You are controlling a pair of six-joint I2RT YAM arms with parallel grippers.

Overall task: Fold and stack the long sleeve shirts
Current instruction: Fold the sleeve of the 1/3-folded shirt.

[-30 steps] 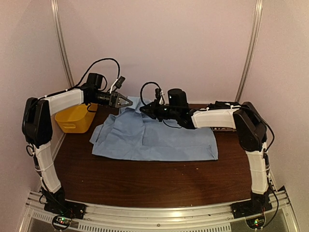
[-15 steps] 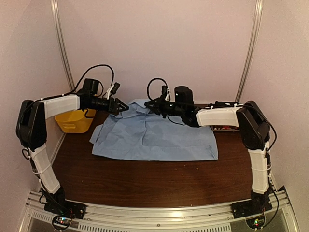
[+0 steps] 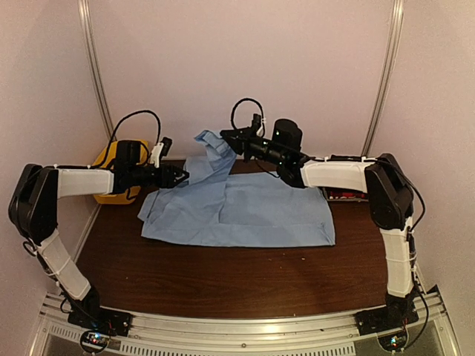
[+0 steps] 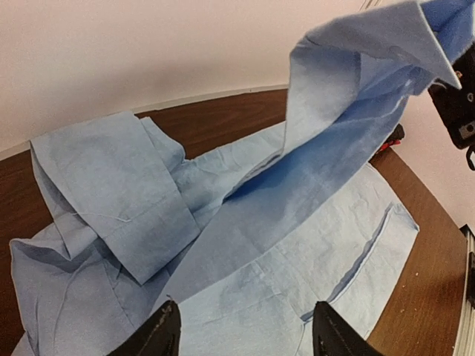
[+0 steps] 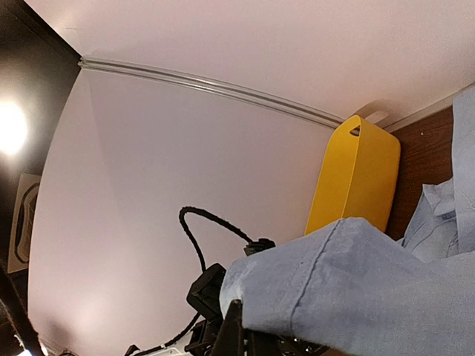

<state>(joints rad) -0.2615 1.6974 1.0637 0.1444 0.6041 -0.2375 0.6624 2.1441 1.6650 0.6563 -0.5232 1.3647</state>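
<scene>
Sleeve (image 3: 208,140) of the light blue shirt (image 3: 252,211) hangs pinched in the right gripper (image 3: 225,137); left gripper (image 3: 180,176) gapes empty nearby.

The shirt (image 3: 245,215) is plain light blue with no print, and deeper blue in the shade under its lifted fold. The table (image 3: 223,274) under the shirt is dark reddish-brown wood. The basket (image 5: 356,178) beside the shirt is bright yellow. The arms (image 3: 82,179) over it are white with black joints.

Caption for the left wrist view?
Open left end effector faces the light blue shirt, one edge lifted by the right end effector.
</scene>
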